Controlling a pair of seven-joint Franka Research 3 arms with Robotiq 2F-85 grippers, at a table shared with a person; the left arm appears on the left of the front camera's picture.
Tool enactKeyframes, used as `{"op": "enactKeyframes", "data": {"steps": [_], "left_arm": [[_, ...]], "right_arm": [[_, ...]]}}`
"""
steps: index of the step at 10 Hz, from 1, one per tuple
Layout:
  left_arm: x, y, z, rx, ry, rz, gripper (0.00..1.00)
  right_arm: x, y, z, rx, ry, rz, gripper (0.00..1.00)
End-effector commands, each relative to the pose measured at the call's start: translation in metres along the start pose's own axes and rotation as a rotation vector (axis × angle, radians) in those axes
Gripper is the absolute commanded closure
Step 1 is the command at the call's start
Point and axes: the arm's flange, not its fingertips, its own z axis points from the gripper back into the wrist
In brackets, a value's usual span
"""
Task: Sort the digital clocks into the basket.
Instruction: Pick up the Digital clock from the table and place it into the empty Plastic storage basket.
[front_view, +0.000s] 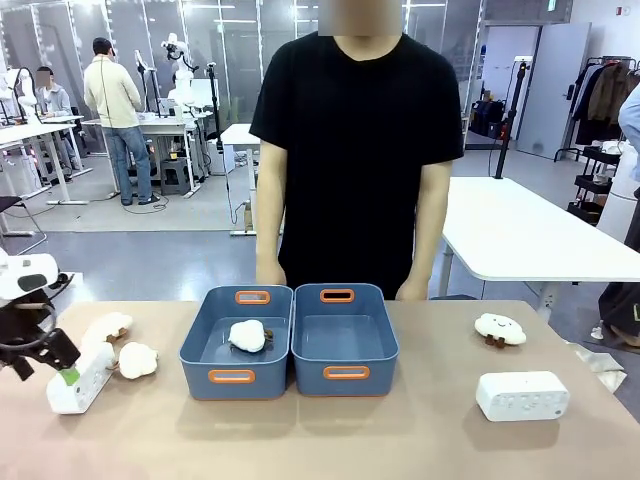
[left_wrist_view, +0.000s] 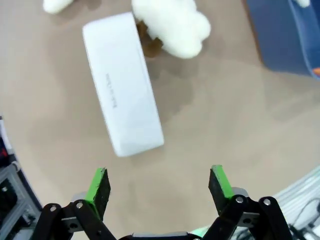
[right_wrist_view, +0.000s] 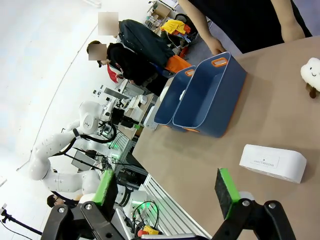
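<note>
The left claw (left_wrist_view: 159, 182) stands wide open and empty at the bottom of the left wrist frame. One digital clock (left_wrist_view: 122, 82) lies on the table (left_wrist_view: 225, 125) just above it, toward the upper left and not between the pads (left_wrist_view: 100, 182). Its long axis runs nearly square to the line between them, so I judge the jaws can close across its short width after a small shift. The other clock (front_view: 522, 395) lies at the lower right of the front frame, nearer to the right claw (right_wrist_view: 167, 187), which is open and empty too. Neither clock is in a basket (front_view: 345, 338) yet
</note>
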Motion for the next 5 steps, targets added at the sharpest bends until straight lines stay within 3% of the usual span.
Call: {"op": "enactKeyframes", "data": {"steps": [1, 3, 5], "left_arm": [[0.007, -0.007, -0.024, 0.039, -0.045, 0.057, 0.00], [0.013, -0.009, -0.055, 0.127, -0.063, 0.118, 0.00], [0.015, -0.010, -0.068, 0.121, -0.060, 0.153, 0.00]], "right_arm": [[0.002, 0.000, 0.000, 0.013, -0.008, 0.024, 0.00], [0.002, 0.000, 0.000, 0.013, -0.008, 0.024, 0.00], [0.002, 0.000, 0.000, 0.013, -0.008, 0.024, 0.00]]}}
